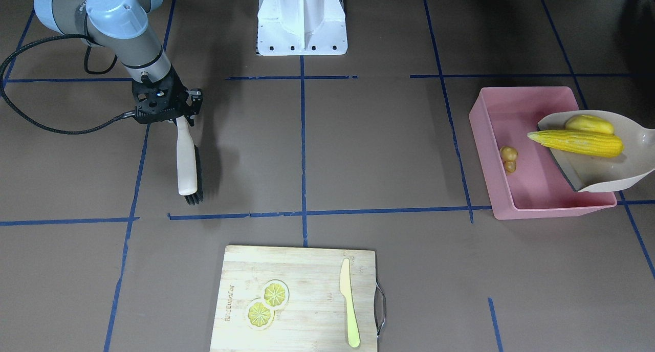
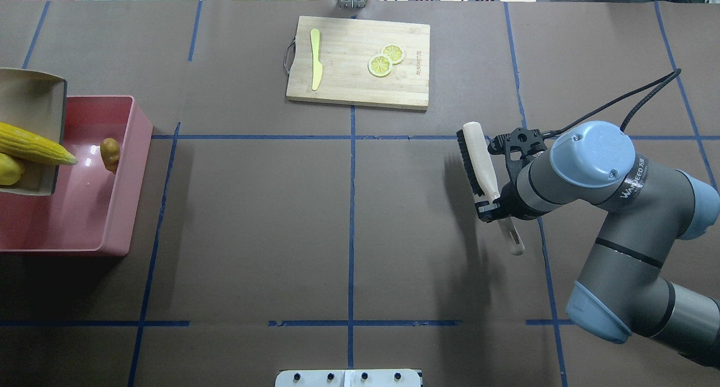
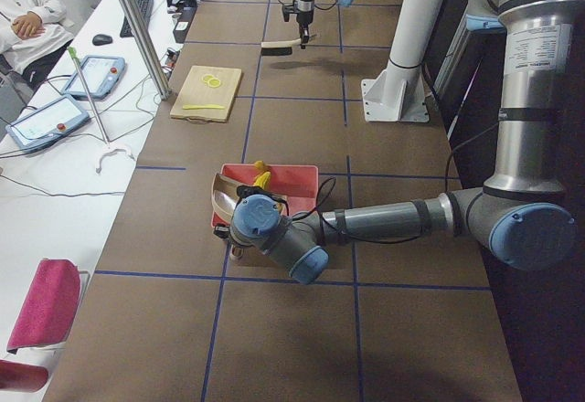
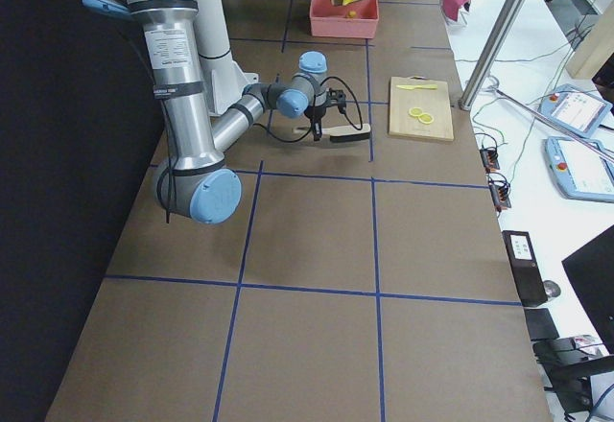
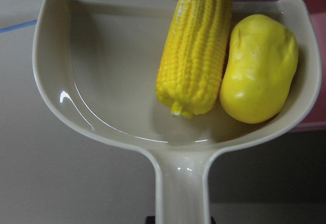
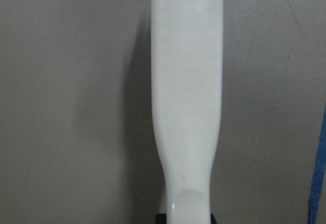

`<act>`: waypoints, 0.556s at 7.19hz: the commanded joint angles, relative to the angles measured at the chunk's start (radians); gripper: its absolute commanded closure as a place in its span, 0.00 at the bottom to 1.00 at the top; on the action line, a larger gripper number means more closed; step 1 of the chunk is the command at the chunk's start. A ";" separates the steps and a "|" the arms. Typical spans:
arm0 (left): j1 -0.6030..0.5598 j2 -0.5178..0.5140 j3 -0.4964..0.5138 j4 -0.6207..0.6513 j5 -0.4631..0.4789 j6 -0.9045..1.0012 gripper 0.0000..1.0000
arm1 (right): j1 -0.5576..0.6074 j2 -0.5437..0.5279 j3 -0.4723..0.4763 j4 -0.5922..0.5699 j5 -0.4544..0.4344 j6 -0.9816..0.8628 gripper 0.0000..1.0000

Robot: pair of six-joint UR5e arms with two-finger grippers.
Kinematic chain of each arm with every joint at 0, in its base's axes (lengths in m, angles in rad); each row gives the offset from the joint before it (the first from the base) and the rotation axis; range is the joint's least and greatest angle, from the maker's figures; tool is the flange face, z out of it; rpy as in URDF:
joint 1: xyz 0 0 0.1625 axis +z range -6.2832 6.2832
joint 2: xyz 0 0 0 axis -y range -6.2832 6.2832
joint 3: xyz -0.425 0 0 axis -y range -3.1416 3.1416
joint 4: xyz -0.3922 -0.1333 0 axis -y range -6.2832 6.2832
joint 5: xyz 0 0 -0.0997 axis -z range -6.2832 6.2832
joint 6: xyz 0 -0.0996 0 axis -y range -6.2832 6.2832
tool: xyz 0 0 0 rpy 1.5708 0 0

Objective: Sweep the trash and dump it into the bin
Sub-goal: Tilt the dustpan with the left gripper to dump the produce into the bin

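— The right gripper (image 1: 179, 117), what is it doing?
— Its fingers are clamped on the pale handle of a hand brush (image 1: 187, 162). The brush lies about level, with its dark bristle end pointing toward the operators' side and its shadow on the brown table (image 1: 384, 152) beside it. It sits well apart from everything else.
— And the left gripper (image 3: 243, 205)?
— Only the side camera catches it, with its fingers closed on the handle of a dustpan. The wrist view shows the beige dustpan (image 1: 609, 170), its handle running straight down out of frame.
— Where is the trash?
— Split. The corn cob (image 1: 578, 142) and the potato-like lump (image 1: 589, 123) lie side by side, touching, in the dustpan. The pan is tilted over the pink bin (image 1: 552, 212) with its open lip toward the inside. The cob's pointed tip sticks out past that lip, over the bin's floor. The ginger root (image 1: 508, 158) is already in the bin, on the floor close to the long wall nearest the table's middle.
— Anything else out there?
— A wooden cutting board (image 1: 297, 270) lies at the operators' edge. On it are two lemon slices (image 1: 267, 303) touching each other, and a pale yellow-green knife (image 1: 349, 306) lying apart from them.
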 commanded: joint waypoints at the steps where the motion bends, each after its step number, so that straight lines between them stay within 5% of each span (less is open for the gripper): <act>1: 0.001 -0.005 -0.002 0.000 0.025 0.079 1.00 | 0.000 -0.001 -0.002 0.000 0.000 0.000 1.00; 2: 0.000 -0.012 -0.011 0.025 0.024 0.082 1.00 | 0.000 0.000 -0.002 0.000 0.002 0.000 1.00; 4: -0.003 -0.014 -0.138 0.320 0.022 0.082 1.00 | 0.000 -0.001 -0.002 0.002 0.003 0.000 1.00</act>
